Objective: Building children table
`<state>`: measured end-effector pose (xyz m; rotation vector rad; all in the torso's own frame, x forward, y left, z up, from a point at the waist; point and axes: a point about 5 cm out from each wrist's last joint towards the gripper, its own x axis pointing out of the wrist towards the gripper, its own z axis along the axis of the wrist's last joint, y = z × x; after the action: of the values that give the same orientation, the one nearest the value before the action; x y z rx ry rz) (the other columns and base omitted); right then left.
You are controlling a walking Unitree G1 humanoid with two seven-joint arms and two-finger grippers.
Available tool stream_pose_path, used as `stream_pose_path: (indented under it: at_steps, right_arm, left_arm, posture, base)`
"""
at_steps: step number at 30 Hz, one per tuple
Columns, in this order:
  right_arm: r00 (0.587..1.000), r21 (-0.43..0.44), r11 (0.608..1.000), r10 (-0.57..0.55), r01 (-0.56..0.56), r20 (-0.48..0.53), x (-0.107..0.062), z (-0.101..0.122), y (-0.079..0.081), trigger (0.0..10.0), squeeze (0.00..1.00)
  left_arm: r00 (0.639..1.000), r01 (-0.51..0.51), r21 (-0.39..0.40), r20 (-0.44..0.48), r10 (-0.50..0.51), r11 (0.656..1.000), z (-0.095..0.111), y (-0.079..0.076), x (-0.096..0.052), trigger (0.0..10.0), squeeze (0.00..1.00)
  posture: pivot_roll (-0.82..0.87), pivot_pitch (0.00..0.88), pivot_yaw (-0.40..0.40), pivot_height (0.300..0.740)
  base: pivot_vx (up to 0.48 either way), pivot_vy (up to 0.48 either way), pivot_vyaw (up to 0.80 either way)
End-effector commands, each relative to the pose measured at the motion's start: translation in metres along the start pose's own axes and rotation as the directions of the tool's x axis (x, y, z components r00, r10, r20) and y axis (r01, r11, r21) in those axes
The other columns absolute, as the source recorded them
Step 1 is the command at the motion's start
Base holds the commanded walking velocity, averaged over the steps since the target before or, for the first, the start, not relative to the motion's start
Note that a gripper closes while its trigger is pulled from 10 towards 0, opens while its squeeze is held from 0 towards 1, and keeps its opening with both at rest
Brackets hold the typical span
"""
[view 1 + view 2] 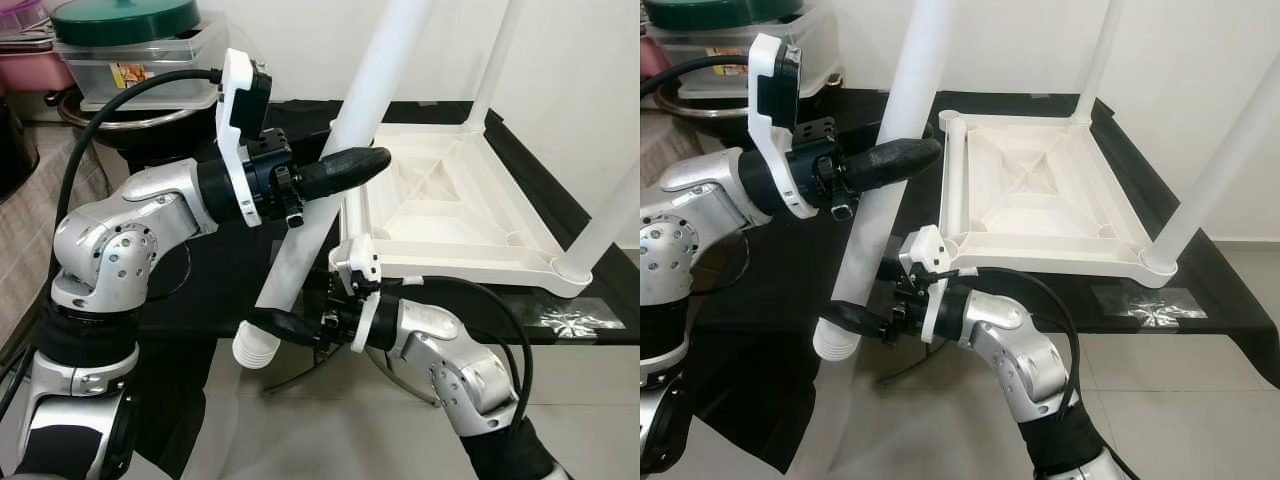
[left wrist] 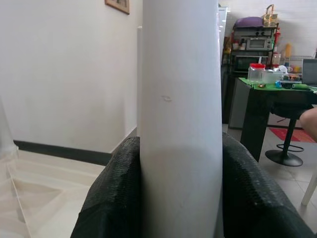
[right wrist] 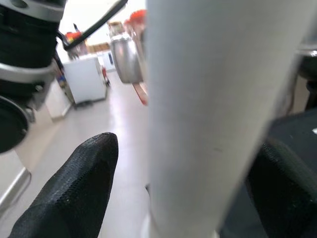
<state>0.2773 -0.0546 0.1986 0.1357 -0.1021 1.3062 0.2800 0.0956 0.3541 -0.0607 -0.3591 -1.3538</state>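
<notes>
- A loose white table leg [image 1: 330, 170] slants between both grippers, its ribbed lower end [image 1: 255, 348] hanging off the dark tabletop [image 1: 1200, 290] edge; its upper end is cut off by the frame.
- The left gripper [image 1: 345, 168] has its jaws pinching the leg at mid-length (the far finger is hidden behind the tube).
- The right gripper [image 1: 855, 318] has its jaws around the leg near the ribbed end.
- The upturned white table frame [image 1: 450, 210] lies on the tabletop just beside the leg, its fitted legs also cut off above.
</notes>
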Motion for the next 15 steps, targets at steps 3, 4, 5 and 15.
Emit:
stream_pose_path:
  at_steps: [3, 4, 5, 15]
  right_arm:
    - [0.994, 0.021, 1.000, -0.005, 0.003, 0.112, 0.008, 0.011, -0.001, 0.0, 0.00]
    - [0.994, 0.021, 1.000, -0.005, 0.003, 0.112, 0.008, 0.011, -0.001, 0.0, 0.00]
    - [0.992, 0.027, 1.000, 0.002, -0.005, 0.130, 0.010, 0.013, -0.001, 0.0, 0.00]
    - [0.991, 0.031, 0.998, 0.044, -0.048, 0.124, 0.008, 0.012, 0.004, 0.0, 0.00]
  left_arm:
    - [0.999, 0.022, 0.023, 0.026, -0.022, 0.999, 0.007, -0.002, 0.002, 0.0, 0.00]
    - [0.999, 0.022, 0.023, 0.026, -0.022, 0.999, 0.007, -0.002, 0.002, 0.0, 0.00]
    - [0.999, 0.021, 0.023, 0.028, -0.022, 1.000, 0.007, -0.002, 0.002, 0.0, 0.00]
    - [0.999, 0.027, 0.021, 0.027, -0.027, 0.999, 0.007, -0.001, 0.003, 0.0, 0.00]
  posture:
    - [0.10, 0.082, -0.014, 0.740]
    - [0.10, 0.082, -0.014, 0.740]
    - [0.10, 0.082, -0.014, 0.740]
    - [0.10, 0.085, -0.021, 0.740]
  base:
    - [0.000, 0.000, 0.00]
    - [0.000, 0.000, 0.00]
    - [0.000, 0.000, 0.00]
    - [0.000, 0.000, 0.00]
